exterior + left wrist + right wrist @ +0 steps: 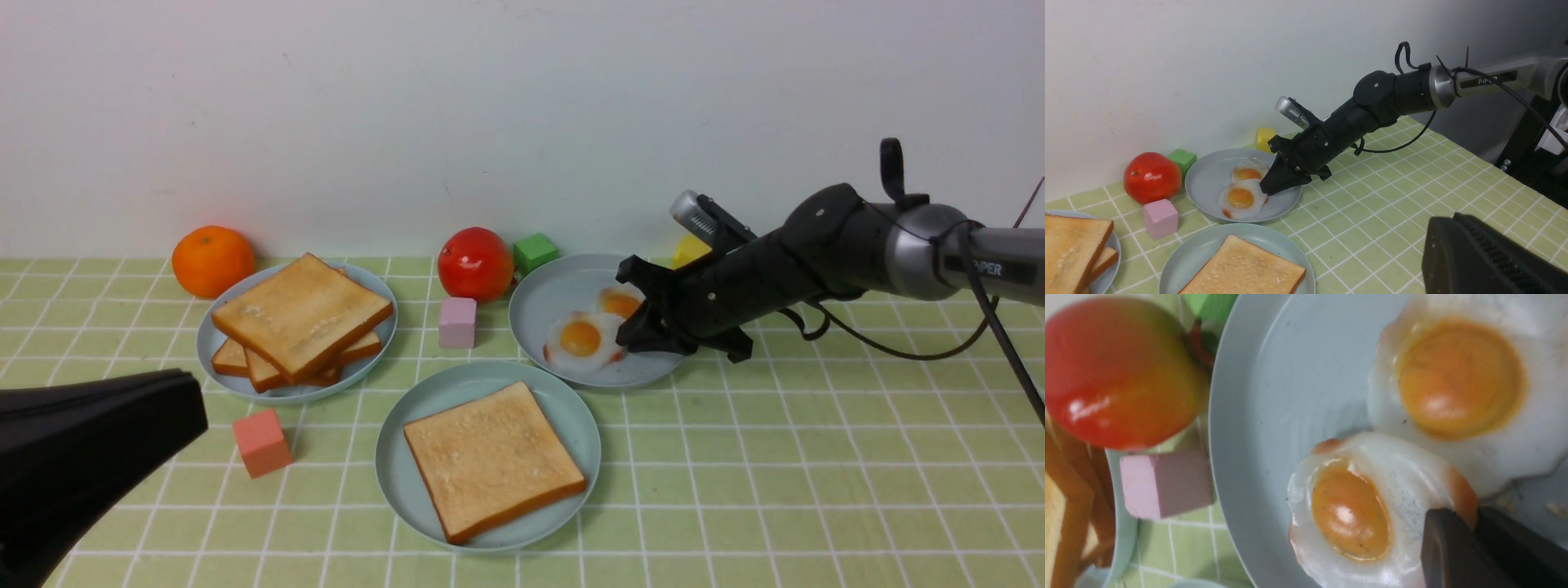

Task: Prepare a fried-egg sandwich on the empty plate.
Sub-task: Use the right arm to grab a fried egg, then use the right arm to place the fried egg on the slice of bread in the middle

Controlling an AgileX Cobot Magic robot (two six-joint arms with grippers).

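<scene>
Green squares with white lines cover the surface. Reaching in from the right, the right arm slants down to a grey-blue plate near the wall. Low at the near left, the left hand is closed and carries nothing. Nearest the camera, the mint plate bears one toast slice, uncovered. On the grey-blue plate, the right hand pinches the rim of the front fried egg, just beside the rear egg.
</scene>
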